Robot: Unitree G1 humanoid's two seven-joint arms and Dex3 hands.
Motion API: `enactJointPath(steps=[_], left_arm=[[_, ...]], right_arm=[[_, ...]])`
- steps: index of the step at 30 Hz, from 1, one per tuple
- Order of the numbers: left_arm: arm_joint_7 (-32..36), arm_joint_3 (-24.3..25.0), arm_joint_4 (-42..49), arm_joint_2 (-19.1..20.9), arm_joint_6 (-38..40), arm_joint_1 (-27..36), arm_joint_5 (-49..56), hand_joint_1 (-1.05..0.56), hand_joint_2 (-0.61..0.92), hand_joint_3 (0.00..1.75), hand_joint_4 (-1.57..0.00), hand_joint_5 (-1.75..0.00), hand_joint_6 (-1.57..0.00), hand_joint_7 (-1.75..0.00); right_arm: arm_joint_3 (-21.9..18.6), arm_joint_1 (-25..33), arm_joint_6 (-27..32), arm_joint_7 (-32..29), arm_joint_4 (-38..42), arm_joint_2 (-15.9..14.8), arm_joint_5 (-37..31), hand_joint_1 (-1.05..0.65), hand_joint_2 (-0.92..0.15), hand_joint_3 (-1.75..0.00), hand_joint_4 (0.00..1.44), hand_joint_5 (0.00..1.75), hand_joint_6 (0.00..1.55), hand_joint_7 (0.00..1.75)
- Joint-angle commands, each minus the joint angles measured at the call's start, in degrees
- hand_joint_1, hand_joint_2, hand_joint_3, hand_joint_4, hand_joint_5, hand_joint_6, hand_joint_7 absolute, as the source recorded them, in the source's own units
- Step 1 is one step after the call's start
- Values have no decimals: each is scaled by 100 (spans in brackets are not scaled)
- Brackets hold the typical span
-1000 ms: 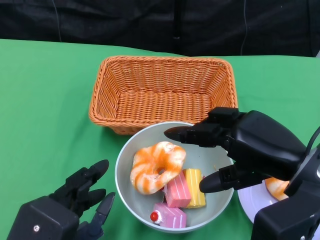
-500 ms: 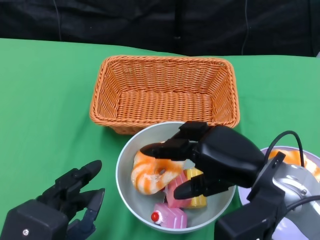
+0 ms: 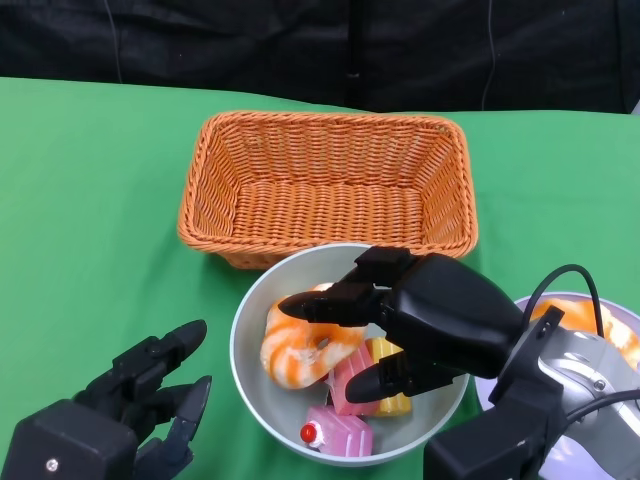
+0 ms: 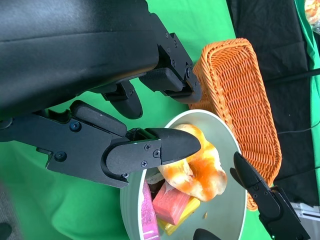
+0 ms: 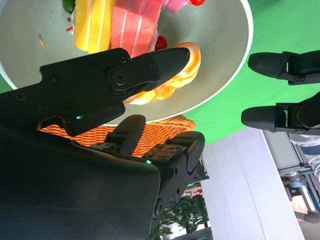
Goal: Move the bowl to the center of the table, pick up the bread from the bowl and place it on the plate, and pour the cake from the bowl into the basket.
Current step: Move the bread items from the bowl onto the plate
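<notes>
head view: right hand (image 3: 415,325) hovers spread over the bread (image 3: 305,340) in the bowl (image 3: 250,375), gripping nothing; left hand (image 3: 150,385) rests empty, fingers apart, beside it.

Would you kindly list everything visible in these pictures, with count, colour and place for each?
basket: one, orange wicker, behind the bowl, nothing in it
bowl: one, pale grey-green, near edge of the table, between the hands
bread: one, orange and white ring, in the bowl, under the right hand's fingers
cake pieces: at least three; two pink, one yellow; in the bowl beside the bread
plate: one, white, right of the bowl, mostly hidden, holding another orange and white piece
table: one, green cover
left hand: black, open, left of the bowl
right hand: black, open, over the bowl
</notes>
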Motion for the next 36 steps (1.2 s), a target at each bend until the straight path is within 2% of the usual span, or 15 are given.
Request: enactJointPath(steps=[1, 3, 5, 13, 25, 36], left_arm=[[102, -62, 8, -12, -60, 24, 95, -60, 92, 58, -34, -86, -59, -13], [108, -91, -9, -33, -49, 35, 94, -59, 92, 58, -34, -87, -60, -14], [110, -107, -24, -38, -44, 46, 97, -59, 92, 58, -33, -88, -60, -14], [120, -105, -12, -70, -50, 49, 82, -59, 92, 57, -33, -91, -61, -16], [105, -120, -34, -56, -62, 74, 93, -60, 92, 57, -31, -93, -60, -17], [125, -200, -108, -67, -60, 88, 140, -60, 92, 58, -29, -94, -59, -18]], right_arm=[[148, -163, 98, -443, 442, 146, -349, -45, -92, -6, 29, 64, 49, 6], [290, -244, 187, -1076, 895, 341, -733, -45, -91, -4, 24, 62, 48, 5], [370, -298, 197, -1406, 1134, 414, -875, -45, -92, -2, 15, 64, 45, 2], [463, -346, 179, -1696, 1323, 457, -859, -44, -92, 0, 0, 70, 42, 0], [561, -366, 223, -1700, 1371, 446, -924, -45, -92, -2, 0, 65, 41, 1], [743, -564, 137, -2085, 1923, 375, -1136, -41, -92, -2, 12, 73, 49, 4]])
